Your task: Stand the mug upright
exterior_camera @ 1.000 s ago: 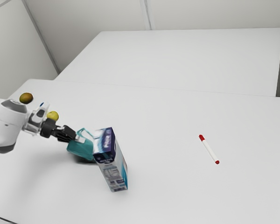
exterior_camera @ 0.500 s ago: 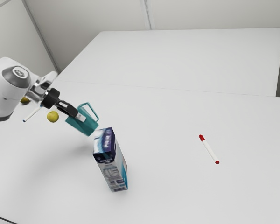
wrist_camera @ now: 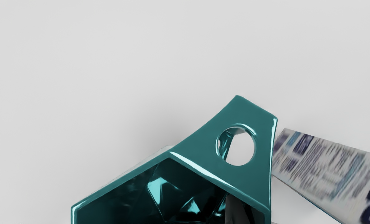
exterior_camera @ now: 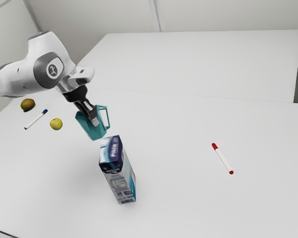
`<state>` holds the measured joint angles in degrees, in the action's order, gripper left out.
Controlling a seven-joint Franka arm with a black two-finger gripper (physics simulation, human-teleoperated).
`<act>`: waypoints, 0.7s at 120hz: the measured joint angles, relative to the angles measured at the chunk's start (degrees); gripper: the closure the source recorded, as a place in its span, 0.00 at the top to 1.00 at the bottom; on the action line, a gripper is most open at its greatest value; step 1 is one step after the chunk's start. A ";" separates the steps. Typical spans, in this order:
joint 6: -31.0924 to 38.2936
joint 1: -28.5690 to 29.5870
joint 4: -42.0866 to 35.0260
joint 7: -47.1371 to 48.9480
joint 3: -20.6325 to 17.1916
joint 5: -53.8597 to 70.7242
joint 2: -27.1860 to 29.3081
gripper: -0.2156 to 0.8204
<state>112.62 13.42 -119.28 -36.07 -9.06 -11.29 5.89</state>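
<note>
Gripping the teal mug (exterior_camera: 92, 132) by its wall with the gripper (exterior_camera: 94, 120), reaching one dark finger (wrist_camera: 234, 211) inside and pressing the other against the outside. Holding the mug up off the table (exterior_camera: 188, 198), near the top of the carton (exterior_camera: 120, 179), toward the exterior view's left of it. Tilting the mug, slanting its base toward the carton and leaning its rim away, with the handle (exterior_camera: 108, 117) pointing toward the exterior view's right. In the wrist view, looking into the open mouth, and seeing the carton's printed side just beside the handle. Well apart from the carton, toward the exterior view's right, seeing a red-capped marker (exterior_camera: 222, 158) lying flat. Beyond the carton, toward the exterior view's left, seeing a yellow fruit (exterior_camera: 56, 124), then a blue-capped marker (exterior_camera: 36, 120) farther from the carton, and a brownish fruit (exterior_camera: 28, 104) farther still.
</note>
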 joint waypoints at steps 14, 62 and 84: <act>3.88 -0.44 -1.61 5.57 -0.37 4.24 -0.44 0.03; 18.54 -0.26 -11.74 19.60 -0.87 8.48 -0.12 0.03; 22.26 -0.26 -13.95 23.95 -0.87 8.70 -0.25 0.03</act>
<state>134.88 13.17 -133.23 -12.12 -9.94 -2.59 5.65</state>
